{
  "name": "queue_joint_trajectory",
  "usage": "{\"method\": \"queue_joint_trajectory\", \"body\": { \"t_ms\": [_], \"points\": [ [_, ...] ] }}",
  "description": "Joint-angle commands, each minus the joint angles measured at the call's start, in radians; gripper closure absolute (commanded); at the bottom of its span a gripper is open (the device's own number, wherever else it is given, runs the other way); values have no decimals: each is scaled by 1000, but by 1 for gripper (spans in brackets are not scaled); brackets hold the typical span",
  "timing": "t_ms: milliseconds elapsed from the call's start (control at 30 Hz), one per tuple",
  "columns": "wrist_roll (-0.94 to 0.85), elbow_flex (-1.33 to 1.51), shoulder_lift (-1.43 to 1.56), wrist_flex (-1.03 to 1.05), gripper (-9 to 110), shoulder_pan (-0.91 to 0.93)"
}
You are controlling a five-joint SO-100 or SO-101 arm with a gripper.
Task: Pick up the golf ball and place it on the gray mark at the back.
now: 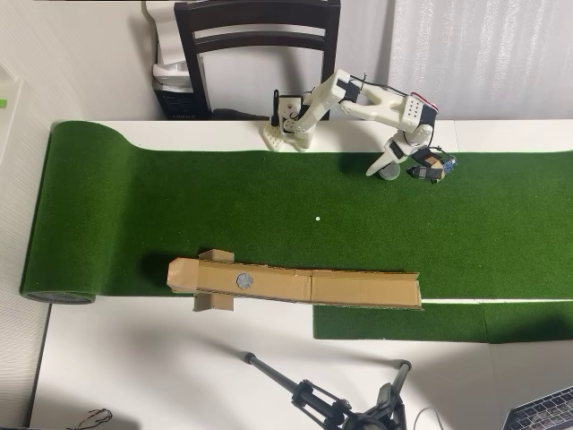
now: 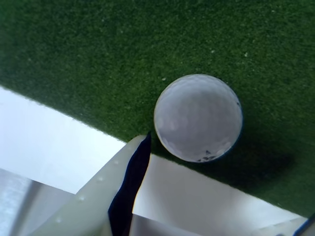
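This looks like a room in a home: a dark wooden dining chair (image 1: 258,40) stands pushed against a white table (image 1: 134,376), pale curtains (image 1: 483,54) hang behind, and a roll of green artificial putting turf (image 1: 224,197) lies across the tabletop, hobby-style.

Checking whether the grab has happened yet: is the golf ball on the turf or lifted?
On the turf. In the wrist view the golf ball rests on the green mat, one finger beside it, not gripping.
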Motion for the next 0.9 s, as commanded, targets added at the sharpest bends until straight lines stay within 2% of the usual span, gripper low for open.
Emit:
{"method": "queue_joint_trajectory", "body": {
  "t_ms": [0, 867],
  "points": [
    [12, -78, 75, -5, 42, 5],
    [14, -202, -37, -5, 42, 58]
  ]
}}
